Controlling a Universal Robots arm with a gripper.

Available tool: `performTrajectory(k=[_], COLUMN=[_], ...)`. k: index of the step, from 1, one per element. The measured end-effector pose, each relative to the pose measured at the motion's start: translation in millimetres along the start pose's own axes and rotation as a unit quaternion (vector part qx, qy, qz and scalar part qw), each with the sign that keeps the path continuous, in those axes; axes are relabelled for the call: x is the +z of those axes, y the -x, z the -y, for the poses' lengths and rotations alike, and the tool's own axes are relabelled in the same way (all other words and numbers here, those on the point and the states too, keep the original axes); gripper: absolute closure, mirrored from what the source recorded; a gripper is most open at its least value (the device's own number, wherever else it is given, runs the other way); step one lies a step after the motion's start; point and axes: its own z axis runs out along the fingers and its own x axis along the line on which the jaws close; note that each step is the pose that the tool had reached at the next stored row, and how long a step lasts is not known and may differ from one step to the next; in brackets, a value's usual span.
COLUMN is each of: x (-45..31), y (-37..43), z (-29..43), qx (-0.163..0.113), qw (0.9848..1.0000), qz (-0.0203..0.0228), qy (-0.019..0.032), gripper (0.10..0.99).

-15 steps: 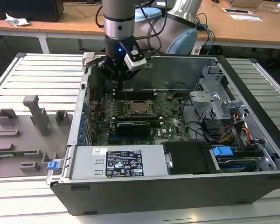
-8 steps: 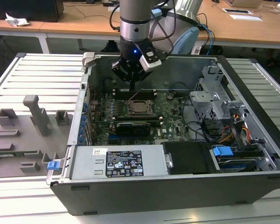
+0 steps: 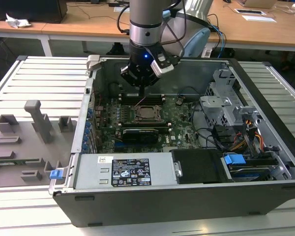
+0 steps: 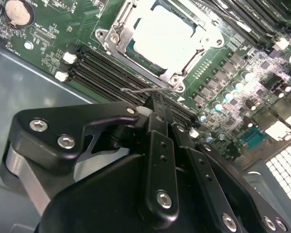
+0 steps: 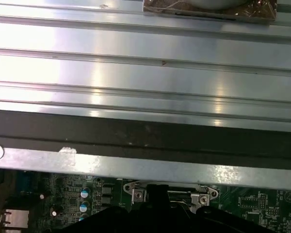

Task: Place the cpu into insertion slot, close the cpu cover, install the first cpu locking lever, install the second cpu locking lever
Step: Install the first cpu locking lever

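Observation:
The cpu (image 4: 165, 36) lies with its silvery top up inside the insertion slot (image 3: 148, 112) on the green motherboard. The cpu cover (image 4: 117, 38), a metal frame, lies flat around the chip. A thin wire locking lever (image 4: 140, 90) slants out from the socket's near edge. My gripper (image 4: 160, 108) hangs just above that edge, its black fingers (image 4: 158, 145) drawn together with the tips at the wire. I cannot tell whether they touch it. In the exterior view the gripper (image 3: 143, 92) stands upright just behind the socket. In the first wrist view the socket's edge (image 5: 136, 194) shows past the case wall.
Black memory slots (image 4: 102, 73) run beside the socket. The open computer case (image 3: 265, 123) walls the board in, with a graphics card (image 3: 142, 133), a power supply (image 3: 128, 169), drive cages and cables (image 3: 236, 135) around it. A grey fixture tray (image 3: 29, 137) lies at the exterior view's left.

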Motion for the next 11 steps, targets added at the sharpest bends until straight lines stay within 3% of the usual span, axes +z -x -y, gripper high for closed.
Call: performTrajectory(k=[11], x=[7.0], y=[8.7], z=[-0.8], qx=[-0.005], qw=[1.0], qz=[-0.0001], qy=[0.0001], gripper=[0.98])
